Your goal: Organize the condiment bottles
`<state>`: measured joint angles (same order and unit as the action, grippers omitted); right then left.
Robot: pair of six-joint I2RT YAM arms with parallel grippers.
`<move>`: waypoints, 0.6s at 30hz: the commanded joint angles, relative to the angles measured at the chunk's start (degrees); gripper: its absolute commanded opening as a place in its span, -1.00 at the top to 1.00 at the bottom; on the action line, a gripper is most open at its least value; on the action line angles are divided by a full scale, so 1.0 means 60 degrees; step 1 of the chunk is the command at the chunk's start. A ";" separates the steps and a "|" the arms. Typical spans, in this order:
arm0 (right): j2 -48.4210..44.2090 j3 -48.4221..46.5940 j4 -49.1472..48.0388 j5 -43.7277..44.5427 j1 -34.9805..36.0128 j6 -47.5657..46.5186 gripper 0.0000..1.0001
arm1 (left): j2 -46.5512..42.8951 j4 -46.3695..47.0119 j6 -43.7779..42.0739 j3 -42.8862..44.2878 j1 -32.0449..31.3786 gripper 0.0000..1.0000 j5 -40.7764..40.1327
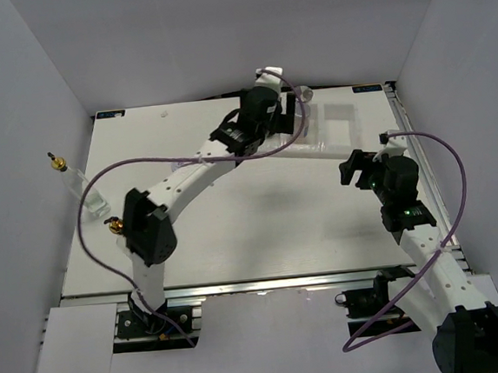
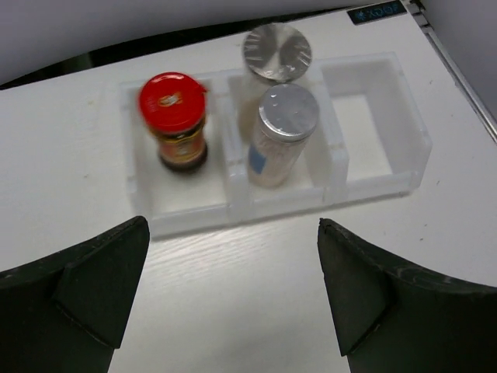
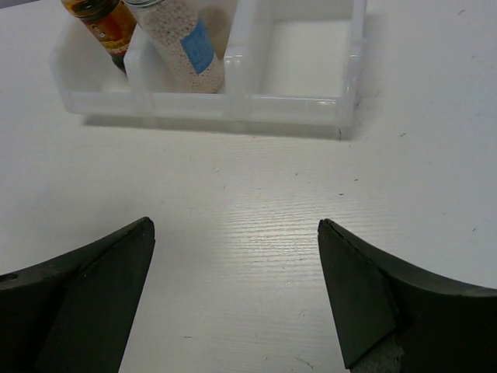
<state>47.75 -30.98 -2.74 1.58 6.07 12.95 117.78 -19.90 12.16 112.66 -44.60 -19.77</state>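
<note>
White three-compartment tray (image 2: 365, 185) near the far edge of the white table (image 1: 261, 229)

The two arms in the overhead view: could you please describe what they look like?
The left arm and right arm have white links dotted with small holes, black joint housings and a purple cable looping alongside each. The left pincer and right pincer have broad black wedge-shaped fingers.

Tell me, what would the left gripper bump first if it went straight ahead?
The left gripper would probably meet the white tray's front wall, the silver-capped bottle just behind it. Depth unclear.
</note>
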 commanded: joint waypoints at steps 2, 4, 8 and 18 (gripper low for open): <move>0.0011 -0.0417 -0.0437 -0.0704 -0.0015 -0.0444 -0.79 | -0.2853 -0.0433 0.0680 -0.2556 0.0050 -0.96 -0.2176; 0.0040 -0.0432 -0.0465 -0.0675 -0.0015 -0.0430 -0.79 | -0.3599 -0.0535 0.1134 -0.3901 0.0312 -0.96 -0.2621; 0.0099 -0.0447 -0.0495 -0.0557 0.0000 -0.0371 -0.79 | -0.3985 -0.1091 0.2102 -0.4976 0.1600 -0.96 -0.2185; 0.0231 -0.0388 -0.0598 -0.0293 0.0000 -0.0210 -0.79 | -0.4015 -0.0389 0.2909 -0.7102 0.2892 -0.96 -0.2051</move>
<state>48.90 -31.18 -3.49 -0.82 6.07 11.55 95.24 -24.53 27.38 69.54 -26.50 -31.92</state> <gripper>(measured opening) 0.895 0.982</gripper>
